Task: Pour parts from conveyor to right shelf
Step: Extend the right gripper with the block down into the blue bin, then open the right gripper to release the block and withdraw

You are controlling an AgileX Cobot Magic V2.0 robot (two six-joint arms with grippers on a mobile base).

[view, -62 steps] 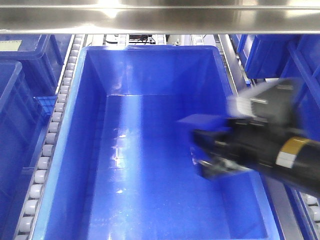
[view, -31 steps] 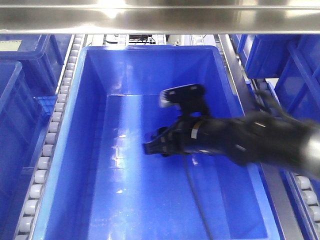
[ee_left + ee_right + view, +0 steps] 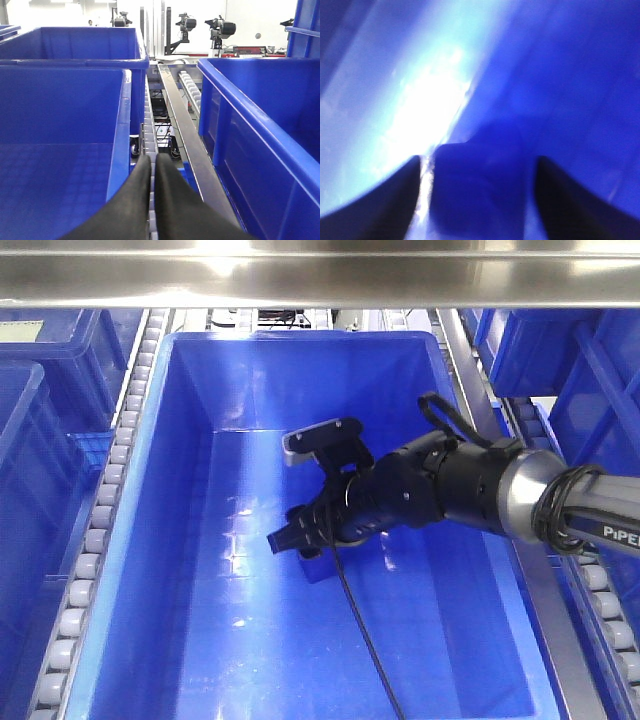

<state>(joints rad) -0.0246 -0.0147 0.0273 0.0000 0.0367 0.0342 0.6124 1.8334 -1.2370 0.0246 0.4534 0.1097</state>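
Right gripper (image 3: 290,537) low inside the big blue bin (image 3: 150,540), its jaws spread around a blue block (image 3: 477,192).

Blur hides the block's edges; it sits between the fingers at centre frame. Left gripper (image 3: 152,172) is pressed closed, over the roller rail (image 3: 149,145) between bins.

Black right arm (image 3: 440,485) with a silver-grey forearm sleeve, white "PIPER" lettering (partly cut off by the frame edge). Grey wrist camera (image 3: 322,437) on a black bracket. Thin black cables looped along the arm. Smooth matte black left fingers (image 3: 165,200), tapered and rounded.
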